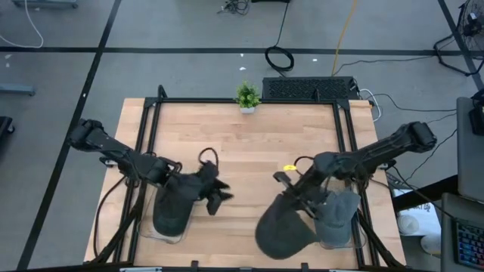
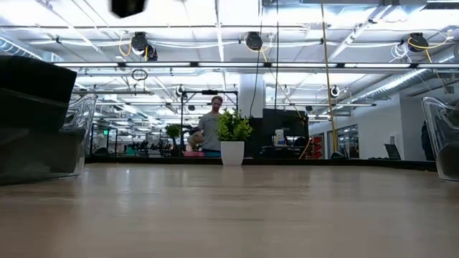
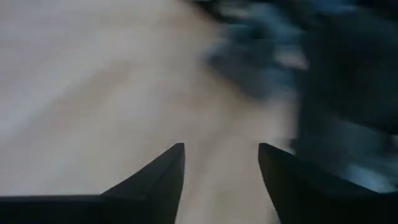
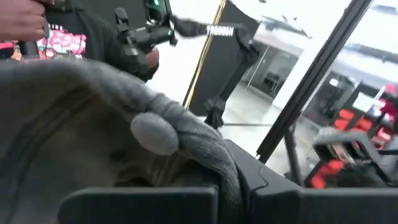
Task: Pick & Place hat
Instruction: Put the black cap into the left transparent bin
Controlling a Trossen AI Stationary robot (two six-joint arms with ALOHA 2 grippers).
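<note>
The dark grey hat [image 1: 283, 227] hangs over the near right part of the wooden table [image 1: 249, 143], just beside a lighter grey hat [image 1: 338, 215] that sits in a clear bin at the right near corner. The right pincer [image 1: 291, 198] is pressed together on the dark hat's fabric; in the right wrist view the grey cloth [image 4: 106, 124] is bunched between and over that arm's dark fingers [image 4: 261, 199], with a small round button of fabric on its crown. The right arm reaches in from the table's right edge, slanting toward the near side. On the left, the left pincer [image 1: 219, 195] hovers over bare wood just beside another dark hat [image 1: 175, 204] resting in a clear bin at the near left corner; its fingers [image 3: 155, 177] stand spread with nothing between them, blurred table surface showing through the gap. At the far edge of the table stands a small potted plant [image 1: 247, 97] in a white pot, well apart from both arms. A small yellow mark [image 1: 289, 167] shows on the right arm. In the low view a person [image 2: 212, 132] stands in the room behind the plant.
</note>
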